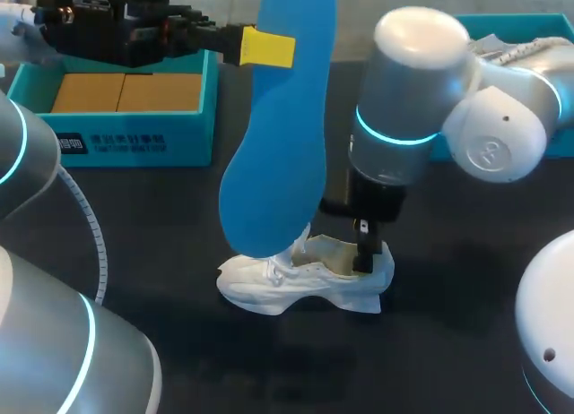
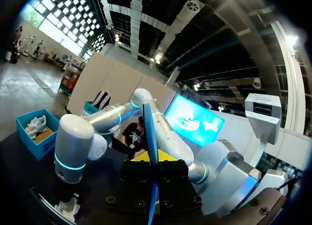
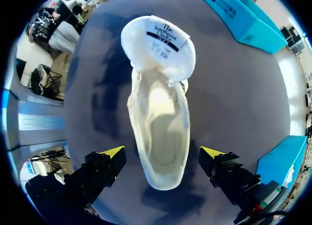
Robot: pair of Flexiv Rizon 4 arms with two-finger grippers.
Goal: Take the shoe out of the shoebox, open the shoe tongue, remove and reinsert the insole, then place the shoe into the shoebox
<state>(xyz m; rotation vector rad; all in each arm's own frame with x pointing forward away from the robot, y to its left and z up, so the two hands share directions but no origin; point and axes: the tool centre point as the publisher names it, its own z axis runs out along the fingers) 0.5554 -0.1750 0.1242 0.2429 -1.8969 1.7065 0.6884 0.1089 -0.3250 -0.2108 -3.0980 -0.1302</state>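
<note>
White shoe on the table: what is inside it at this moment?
Only a bare cream footbed shows inside the white shoe; no insole lies there. The blue insole is held up in the left gripper. The toe end is hidden under the upper.

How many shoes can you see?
2. One white shoe stands on the black table. A second shoe lies in the blue box at the far right, partly hidden by the right arm.

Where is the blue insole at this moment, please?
In the head view, the blue insole hangs upright just left of the middle, clamped in the left hand, with its lower end over the white shoe.
</note>
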